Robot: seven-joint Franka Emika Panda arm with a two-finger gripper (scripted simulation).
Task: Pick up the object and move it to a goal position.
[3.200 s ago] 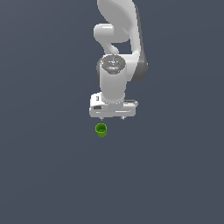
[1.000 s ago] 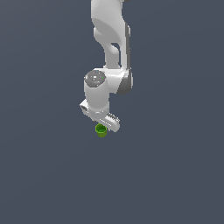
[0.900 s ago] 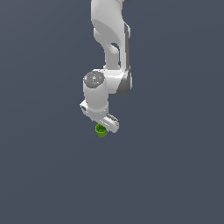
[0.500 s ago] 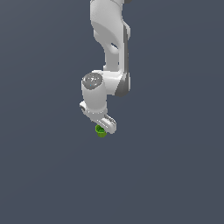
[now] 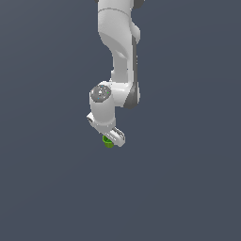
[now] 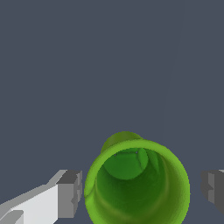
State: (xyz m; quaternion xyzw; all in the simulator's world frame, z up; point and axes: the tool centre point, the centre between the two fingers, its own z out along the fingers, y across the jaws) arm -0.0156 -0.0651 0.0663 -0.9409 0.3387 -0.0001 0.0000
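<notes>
Hand (image 6: 140,192) is open around the cup (image 6: 138,183), 1 finger (image 6: 70,194) on each side, ready to close.

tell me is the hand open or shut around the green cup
Open. In the wrist view both fingers stand apart from the green cup, with gaps either side.

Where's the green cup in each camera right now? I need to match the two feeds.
Exterior view: the green cup peeks out just below the white hand, near the picture's centre, partly hidden by it.
Wrist view: the green cup fills the lower middle, seen down its hollow top, between the two fingers, apart from both.
Shared landmark: the hand itself, straddling the cup.
</notes>
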